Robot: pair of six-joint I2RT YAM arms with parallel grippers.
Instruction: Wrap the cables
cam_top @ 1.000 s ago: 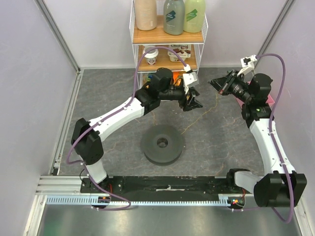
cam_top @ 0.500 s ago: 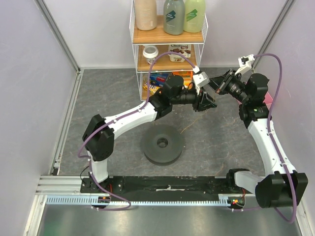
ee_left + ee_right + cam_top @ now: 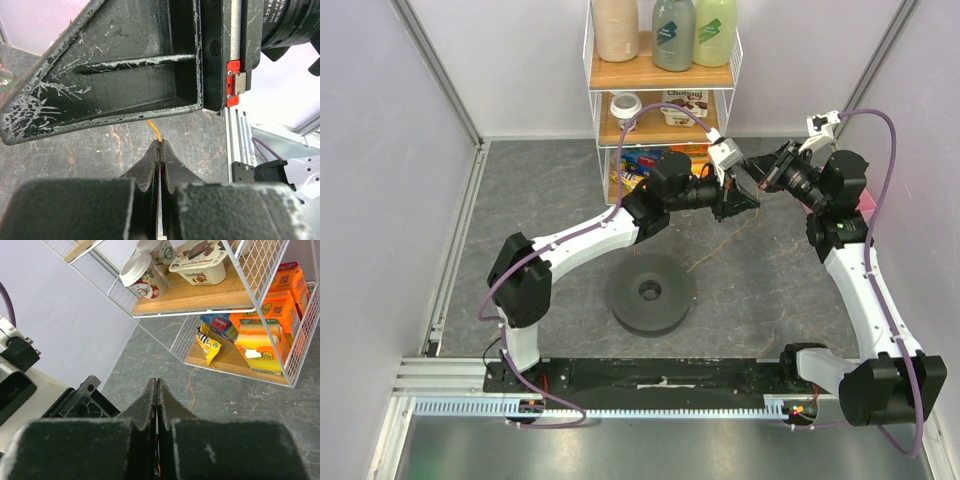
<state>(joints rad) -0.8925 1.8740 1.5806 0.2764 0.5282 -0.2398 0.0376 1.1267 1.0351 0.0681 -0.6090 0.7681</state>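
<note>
Yellow-orange wire [image 3: 154, 129], hair-thin, curves out from the clamped left tool [image 3: 159, 146]

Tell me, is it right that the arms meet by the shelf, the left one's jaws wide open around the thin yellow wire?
Not open: the left wrist view shows the left arm's jaws shut on the thin yellow wire. The arms do meet by the shelf.
</note>
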